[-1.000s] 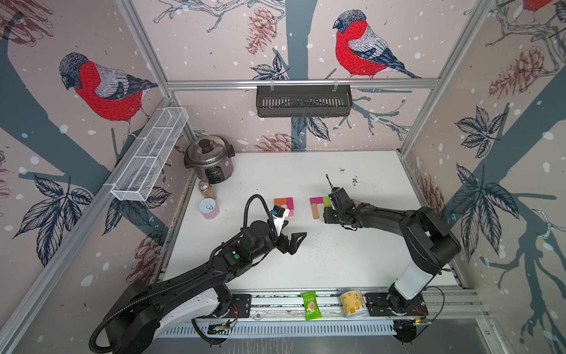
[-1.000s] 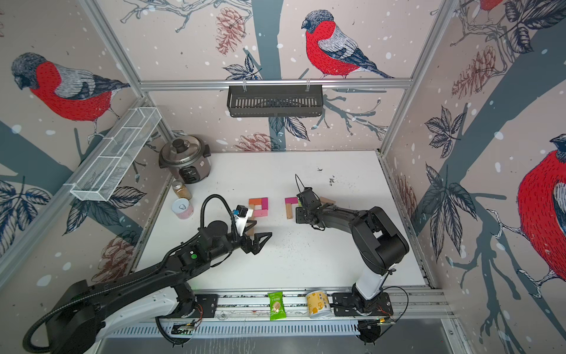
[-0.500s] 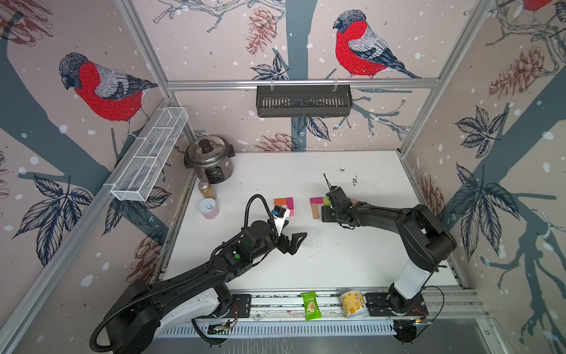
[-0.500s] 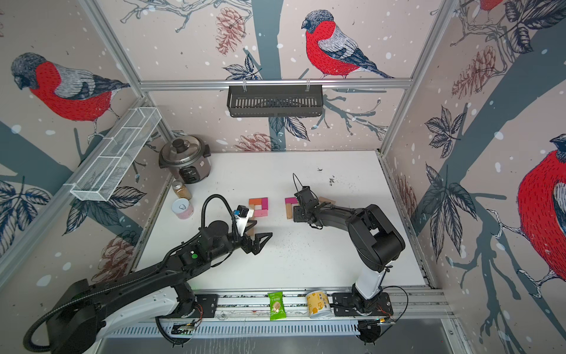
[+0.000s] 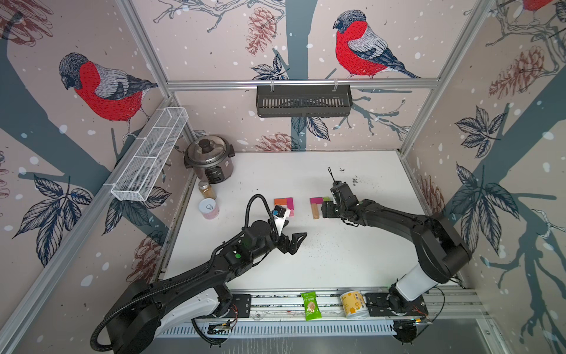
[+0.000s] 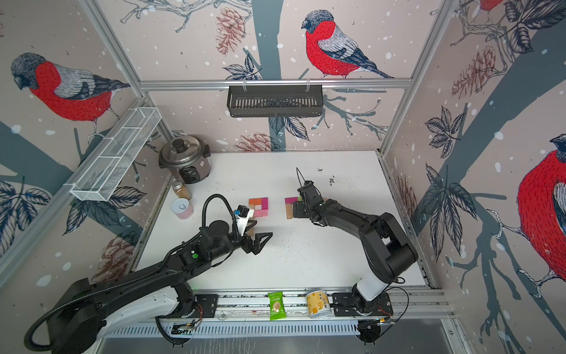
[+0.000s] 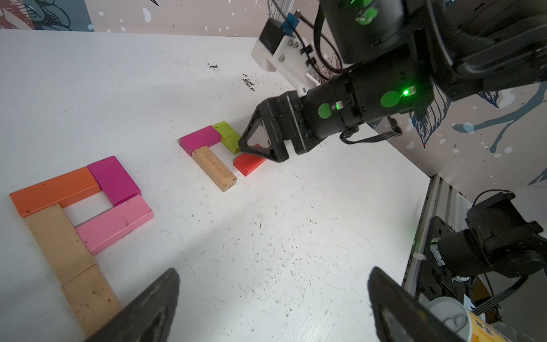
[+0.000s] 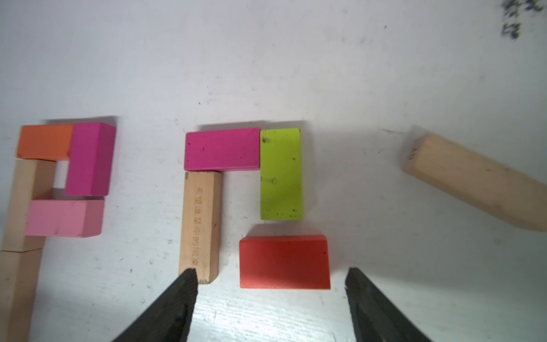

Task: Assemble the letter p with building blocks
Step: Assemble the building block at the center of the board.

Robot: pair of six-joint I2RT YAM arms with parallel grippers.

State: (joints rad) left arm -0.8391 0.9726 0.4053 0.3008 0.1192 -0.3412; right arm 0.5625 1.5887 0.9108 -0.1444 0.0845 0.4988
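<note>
While its base sits at the front rail, the right arm rises to a sharply bent elbow near the right wall, and its forearm runs low across the table [image 5: 337,260] toward the middle. Its wrist tips down, so the right gripper [image 7: 259,149] slants onto the red block [image 7: 250,163]. The jaws are parted and grasp nothing. In the right wrist view the fingertips [image 8: 189,278] stand either side of the red block, clear of its ends, one of them at the end of the wood bar [image 8: 201,225].

That red block lies flat just below the lime green block [image 8: 281,174]; whether the two touch I cannot tell. The lime green block butts against the magenta block [image 8: 222,149], whose other end rests on the head of the wood bar. A narrow strip of table shows between the red block and the wood bar. A loose wood bar [image 8: 473,180] lies apart, askew.

The left arm reaches diagonally from the front left, elbow low, forearm nearly level. The left gripper [image 5: 298,243] hangs over bare table with jaws spread wide and empty. Beside it lies a complete p: orange block [image 7: 56,189], second magenta block [image 7: 114,180], light pink block [image 7: 114,223] and two stem bars [image 7: 59,239].
</note>
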